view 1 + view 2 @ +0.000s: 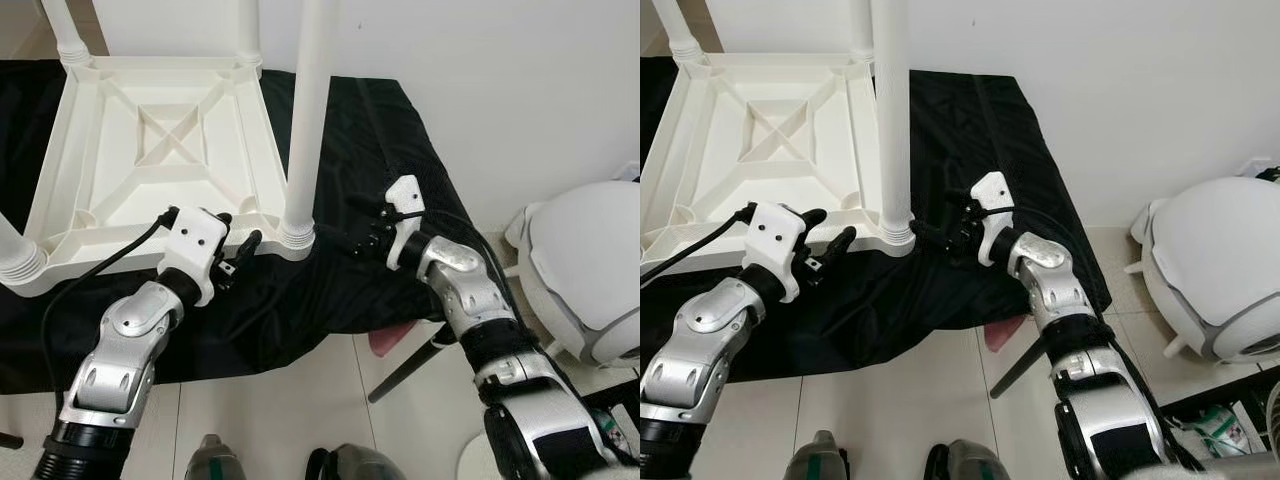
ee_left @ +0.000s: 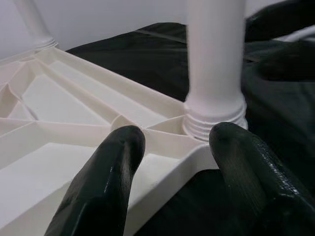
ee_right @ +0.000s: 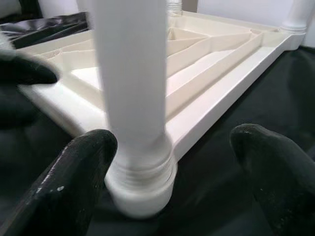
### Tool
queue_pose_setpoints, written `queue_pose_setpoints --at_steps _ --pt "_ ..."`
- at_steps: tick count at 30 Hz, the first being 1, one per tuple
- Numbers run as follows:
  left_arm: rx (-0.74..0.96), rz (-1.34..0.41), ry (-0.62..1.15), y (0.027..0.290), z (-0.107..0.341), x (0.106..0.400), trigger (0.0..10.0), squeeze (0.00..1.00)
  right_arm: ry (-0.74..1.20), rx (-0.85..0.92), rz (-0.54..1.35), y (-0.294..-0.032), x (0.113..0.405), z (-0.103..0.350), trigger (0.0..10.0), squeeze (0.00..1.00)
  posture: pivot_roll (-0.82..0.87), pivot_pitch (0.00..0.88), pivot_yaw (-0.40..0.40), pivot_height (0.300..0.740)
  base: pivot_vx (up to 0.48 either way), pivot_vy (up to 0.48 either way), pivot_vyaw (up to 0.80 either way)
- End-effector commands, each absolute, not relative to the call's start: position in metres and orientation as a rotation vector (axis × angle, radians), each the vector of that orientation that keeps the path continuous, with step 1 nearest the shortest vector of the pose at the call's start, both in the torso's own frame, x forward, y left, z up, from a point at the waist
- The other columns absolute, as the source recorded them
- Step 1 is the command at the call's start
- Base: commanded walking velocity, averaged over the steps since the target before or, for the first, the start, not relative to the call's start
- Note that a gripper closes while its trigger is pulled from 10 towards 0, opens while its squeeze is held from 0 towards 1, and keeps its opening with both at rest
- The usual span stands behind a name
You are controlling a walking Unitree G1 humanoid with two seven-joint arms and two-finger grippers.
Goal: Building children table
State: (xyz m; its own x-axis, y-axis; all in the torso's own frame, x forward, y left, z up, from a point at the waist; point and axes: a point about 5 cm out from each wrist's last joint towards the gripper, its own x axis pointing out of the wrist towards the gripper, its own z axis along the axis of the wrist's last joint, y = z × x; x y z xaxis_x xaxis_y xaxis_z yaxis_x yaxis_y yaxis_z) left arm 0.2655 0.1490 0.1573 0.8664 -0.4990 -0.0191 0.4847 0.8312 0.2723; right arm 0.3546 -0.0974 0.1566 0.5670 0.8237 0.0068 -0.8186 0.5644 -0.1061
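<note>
Upside down on the black cloth (image 1: 350, 150) lies the white table (image 1: 150, 150), both hands spread, left hand (image 1: 238, 258) and right hand (image 1: 362, 243) flanking the near leg (image 1: 305, 120): light, stiff, smooth plastic, best gripped low at its threaded collar.

- A room in a home — pale glossy floor tiles (image 1: 270, 400) meet a plain white wall (image 1: 520, 90).
- A white plastic children's table (image 1: 150, 150), upside down with round legs up, lies on a black cloth-covered surface (image 1: 360, 130).
- A rounded white plastic household item (image 1: 590, 270) stands on the floor beside it.
</note>
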Motion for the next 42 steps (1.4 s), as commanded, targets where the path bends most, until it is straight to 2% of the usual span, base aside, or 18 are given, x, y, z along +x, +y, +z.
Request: queue_pose_setpoints --at_steps 1,10,21,24,32,34,36,39,40,42 --pt "0.283 -0.533 -0.033 0.145 0.154 0.263 10.0 0.00 -0.053 -0.096 0.979 -0.094 0.357 0.156 10.0 0.00 0.11 0.000 -0.110 0.740 0.000 0.000 0.00" --pt "0.352 -0.429 0.046 0.153 0.144 0.270 10.0 0.00 -0.035 -0.088 1.041 -0.082 0.363 0.160 10.0 0.00 0.13 0.000 -0.122 0.740 0.000 0.000 0.00" --pt "0.353 -0.412 0.054 0.153 0.145 0.269 10.0 0.00 -0.021 -0.087 1.080 -0.069 0.363 0.158 10.0 0.00 0.14 0.002 -0.126 0.740 0.000 0.000 0.00" --pt "0.339 -0.426 0.063 0.147 0.146 0.266 10.0 0.00 -0.018 -0.066 1.105 -0.055 0.361 0.154 10.0 0.00 0.14 0.013 -0.124 0.740 0.000 0.000 0.00" --pt "0.330 -0.438 0.071 0.143 0.146 0.262 10.0 0.00 -0.023 -0.048 1.097 -0.052 0.361 0.151 10.0 0.00 0.15 0.023 -0.126 0.740 0.000 0.000 0.00" --pt "0.329 -0.438 0.076 0.142 0.146 0.260 10.0 0.00 -0.028 -0.034 1.075 -0.052 0.360 0.147 8.3 0.00 0.15 0.023 -0.127 0.740 0.000 0.000 0.00" --pt "0.329 -0.438 0.078 0.142 0.147 0.260 10.0 0.00 -0.036 -0.031 1.037 -0.053 0.362 0.147 4.9 0.00 0.15 0.025 -0.126 0.740 0.000 0.000 0.00" --pt "0.329 -0.438 0.078 0.142 0.146 0.260 10.0 0.00 -0.039 -0.028 1.020 -0.054 0.362 0.147 4.5 0.00 0.15 0.025 -0.126 0.740 0.000 0.000 0.00" --pt "0.330 -0.437 0.080 0.142 0.146 0.260 10.0 0.00 -0.042 -0.018 0.999 -0.055 0.363 0.147 1.2 0.00 0.15 0.025 -0.126 0.740 0.000 0.000 0.00" --pt "0.331 -0.438 0.082 0.142 0.146 0.260 10.0 0.00 -0.046 -0.014 0.990 -0.056 0.363 0.146 1.3 0.00 0.15 0.023 -0.125 0.740 0.000 0.000 0.00"
